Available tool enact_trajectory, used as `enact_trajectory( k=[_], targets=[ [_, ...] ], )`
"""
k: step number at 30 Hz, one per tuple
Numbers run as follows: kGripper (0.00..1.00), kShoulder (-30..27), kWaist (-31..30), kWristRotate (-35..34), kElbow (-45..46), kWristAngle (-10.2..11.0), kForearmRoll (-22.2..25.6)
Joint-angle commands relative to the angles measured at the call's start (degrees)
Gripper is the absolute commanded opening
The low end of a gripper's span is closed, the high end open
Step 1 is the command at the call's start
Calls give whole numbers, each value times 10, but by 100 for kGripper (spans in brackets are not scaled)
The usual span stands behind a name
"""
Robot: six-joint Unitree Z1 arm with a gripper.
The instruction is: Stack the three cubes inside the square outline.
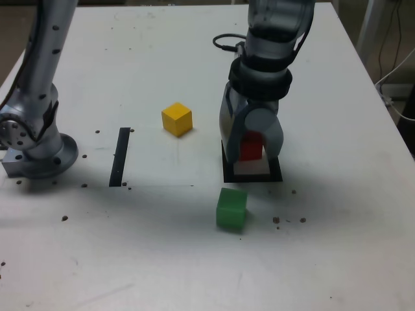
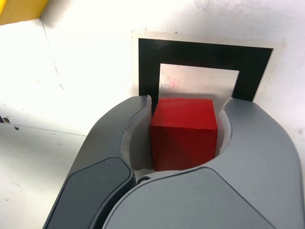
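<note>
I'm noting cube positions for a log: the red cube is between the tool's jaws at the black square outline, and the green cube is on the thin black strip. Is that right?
Not quite: the exterior view shows the green cube on the bare table, to the right of the thin black strip in that view. The rest stands.

A straight black strip (image 1: 120, 157) was seen lying flat on the white tabletop (image 1: 324, 253), in the exterior view's left half; small dark marks (image 1: 65, 218) were scattered over the surface, and a pale cable (image 1: 401, 117) was seen beyond the table's edge at the exterior view's right
</note>
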Motion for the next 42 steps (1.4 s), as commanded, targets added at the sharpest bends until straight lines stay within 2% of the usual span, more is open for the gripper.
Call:
enact_trajectory(
  k=[1, 9, 11, 13, 17, 18, 20, 29, 34, 42],
  targets=[
    [27, 7, -1, 4, 3, 0, -4],
    [27, 18, 0, 13, 9, 3, -20],
    [30, 19, 1, 14, 10, 5, -23],
    [43, 20, 2, 15, 11, 7, -24],
    [84, 22, 5, 17, 15, 8, -26],
    [91, 22, 6, 18, 17, 8, -26],
    [99, 22, 7, 18, 20, 8, -27],
    [100, 13, 9, 16, 26, 19, -27],
    [100, -15, 11, 3, 34, 46, -14],
    [100, -69, 25, -2, 50, 100, 50]
  ],
)
